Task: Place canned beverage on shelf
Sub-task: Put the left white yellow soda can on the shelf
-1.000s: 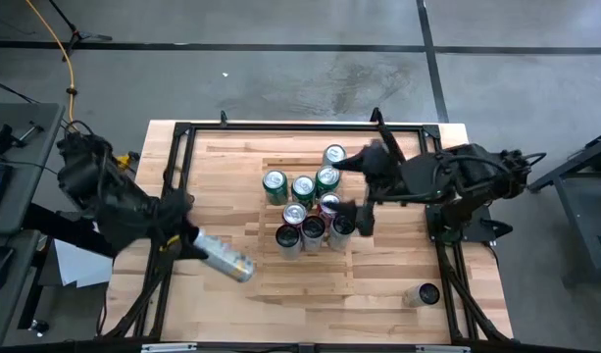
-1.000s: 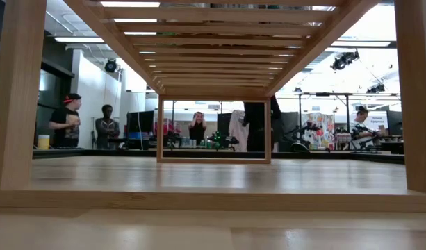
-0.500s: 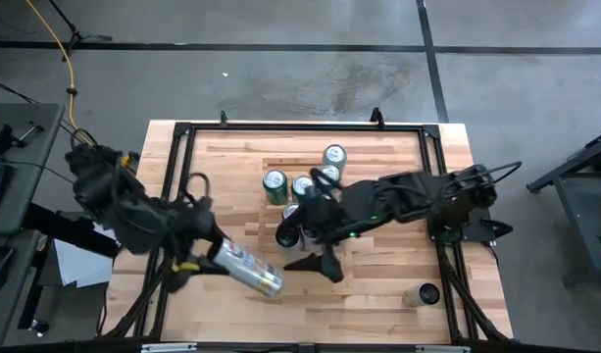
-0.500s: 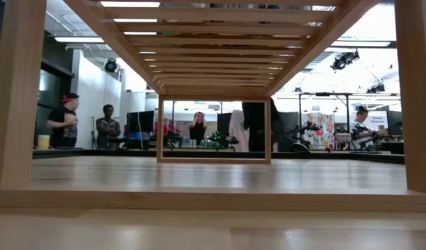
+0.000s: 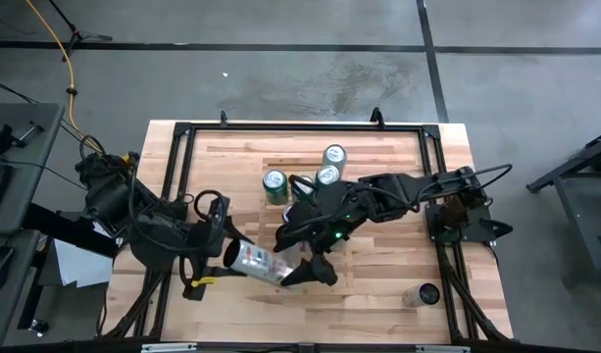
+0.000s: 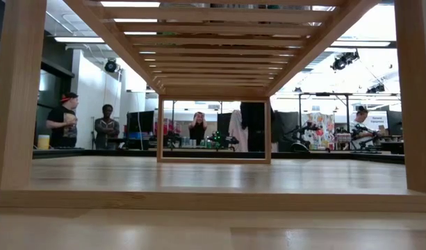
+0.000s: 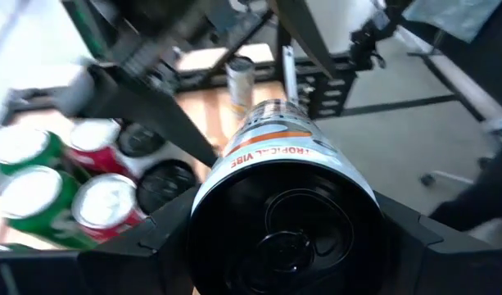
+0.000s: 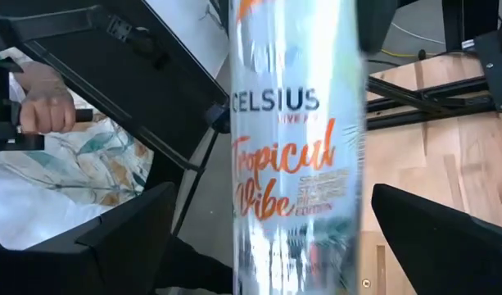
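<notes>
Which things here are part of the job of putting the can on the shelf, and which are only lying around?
Part of the job:
- white can, held by the left gripper
- open right gripper, around its far end
- slatted shelf

Lying around:
- cans already standing on the shelf
- lone can near the table corner

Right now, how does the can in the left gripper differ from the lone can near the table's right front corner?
The held can is off the table, tipped sideways in the left gripper; the lone can rests on the table, untouched. The held can is silver-white; the lone one looks darker. Both are slim.
</notes>
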Robot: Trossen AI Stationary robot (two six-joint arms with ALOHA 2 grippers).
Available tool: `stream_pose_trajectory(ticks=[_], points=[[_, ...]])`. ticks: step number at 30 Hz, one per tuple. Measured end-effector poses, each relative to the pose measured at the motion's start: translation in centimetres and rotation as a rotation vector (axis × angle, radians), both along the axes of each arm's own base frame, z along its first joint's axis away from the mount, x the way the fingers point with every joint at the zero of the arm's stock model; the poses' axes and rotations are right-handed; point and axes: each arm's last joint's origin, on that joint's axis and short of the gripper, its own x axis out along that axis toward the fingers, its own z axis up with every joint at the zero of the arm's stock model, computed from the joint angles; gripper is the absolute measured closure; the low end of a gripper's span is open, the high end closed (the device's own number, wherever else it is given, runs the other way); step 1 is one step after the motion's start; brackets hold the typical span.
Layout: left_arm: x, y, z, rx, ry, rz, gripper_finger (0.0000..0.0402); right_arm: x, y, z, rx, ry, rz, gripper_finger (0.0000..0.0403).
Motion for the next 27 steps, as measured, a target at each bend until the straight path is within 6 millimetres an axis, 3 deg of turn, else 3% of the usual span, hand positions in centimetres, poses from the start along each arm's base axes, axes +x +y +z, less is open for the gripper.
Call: stream_pose_trajectory(ticks=[12, 16, 20, 27], points=[[0.41, 0.57, 0.23, 0.130, -0.041, -0.043, 0.0162, 0.93, 0.77, -0.18, 0.054, -0.037, 0.007, 0.0007], [0.50, 0.67, 0.26, 0.156, -0.047, -0.055, 0.0162, 0.97, 0.81, -0.13, 0.053, -0.046, -0.001, 0.0024], [0.63, 0.85, 0.26, 0.164, -0.048, -0.051, 0.0162, 1.02, 0.75, -0.19, 0.049, -0.041, -0.033, 0.0069], [0.64, 0.89, 0.28, 0.169, -0.048, -0.054, 0.0142, 1.02, 0.70, -0.28, 0.043, -0.034, -0.045, 0.0191]])
